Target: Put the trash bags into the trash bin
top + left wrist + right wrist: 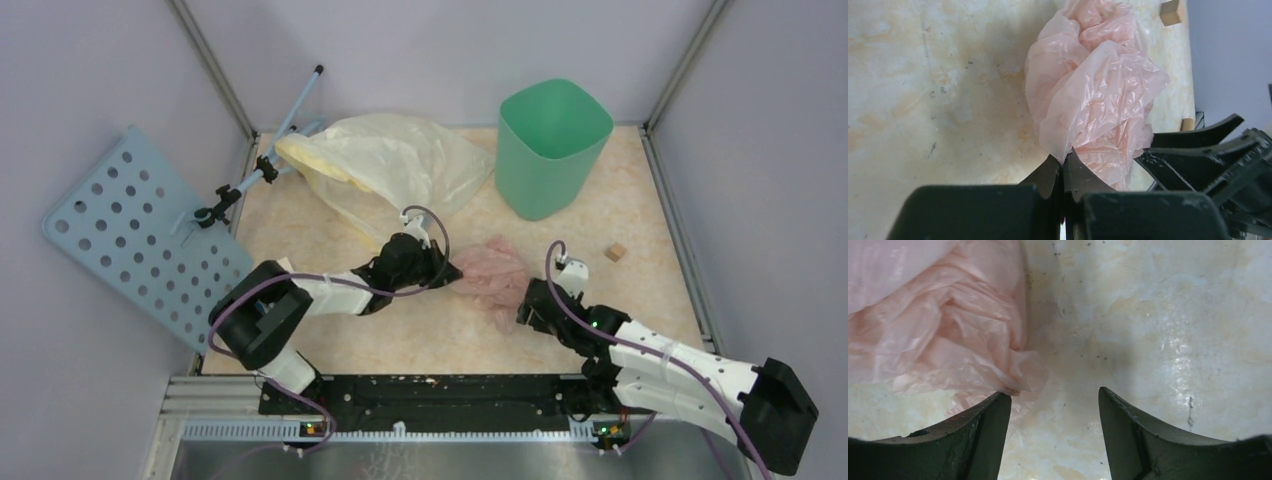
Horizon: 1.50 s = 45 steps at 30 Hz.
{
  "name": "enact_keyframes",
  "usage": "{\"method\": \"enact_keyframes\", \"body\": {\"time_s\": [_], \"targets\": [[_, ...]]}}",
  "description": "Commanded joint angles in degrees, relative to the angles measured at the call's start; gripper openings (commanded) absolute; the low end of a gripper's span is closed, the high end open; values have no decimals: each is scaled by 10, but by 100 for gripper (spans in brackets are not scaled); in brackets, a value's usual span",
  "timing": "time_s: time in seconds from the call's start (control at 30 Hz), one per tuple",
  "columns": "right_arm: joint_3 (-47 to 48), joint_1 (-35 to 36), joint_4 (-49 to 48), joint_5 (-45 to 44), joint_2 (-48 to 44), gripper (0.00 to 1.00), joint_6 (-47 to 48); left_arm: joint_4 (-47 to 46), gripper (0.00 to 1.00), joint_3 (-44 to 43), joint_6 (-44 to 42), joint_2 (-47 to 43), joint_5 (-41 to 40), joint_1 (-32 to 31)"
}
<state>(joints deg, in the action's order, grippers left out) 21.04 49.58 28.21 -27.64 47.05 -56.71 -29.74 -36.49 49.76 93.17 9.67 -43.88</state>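
1. Pinching the left edge of the pink trash bag [492,272], we are keeping our left gripper [1063,161] clamped on a fold of film, fingers pressed together.
2. The bag is lying crumpled on the table [400,335] between our two grippers, apart from the bin.
3. Our right gripper [1054,396] is hovering low at the bag's right side, jaws spread, holding nothing, one fingertip just beside a loose flap.
4. We are judging this as the grasping step. The next move is calling for our right gripper to close on the bag, and then for the left one to let go. The trash bin [553,150] is standing upright further back.
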Motion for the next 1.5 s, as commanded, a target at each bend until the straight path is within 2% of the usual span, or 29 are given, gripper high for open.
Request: {"method": "enact_keyframes", "body": {"time_s": [0.0,0.17,0.27,0.4,0.5,0.57,0.67,0.7,0.9,1.03,1.2,1.33,1.47], "targets": [[30,-5,38,-46,-10,65,-14,20,0,22,-23,-76,18,9],[56,-6,77,-75,-50,64,4,90,0,49,-37,-162,5,14],[67,-6,63,-55,-75,64,54,116,0,49,-37,-206,38,25],[62,-6,-55,119,-101,64,201,134,0,49,-31,-236,45,25],[52,-6,-122,238,-107,67,240,135,0,55,-23,-243,45,27],[44,-6,-152,294,-106,71,258,127,0,62,-11,-246,46,31],[32,-6,-182,351,-92,87,270,109,0,72,11,-245,49,39],[29,-6,-185,357,-84,89,270,105,0,73,20,-242,52,42],[5,-6,-194,313,-42,90,231,70,0,84,52,-230,60,50],[-33,-5,-223,278,-38,91,187,80,0,98,64,-242,26,54],[-57,-5,-266,278,-13,93,175,79,0,119,80,-261,-4,57],[-49,-5,-246,233,8,93,169,81,0,128,84,-270,-14,57],[-49,-5,-215,187,-11,93,160,92,0,137,90,-283,-27,64]]}}
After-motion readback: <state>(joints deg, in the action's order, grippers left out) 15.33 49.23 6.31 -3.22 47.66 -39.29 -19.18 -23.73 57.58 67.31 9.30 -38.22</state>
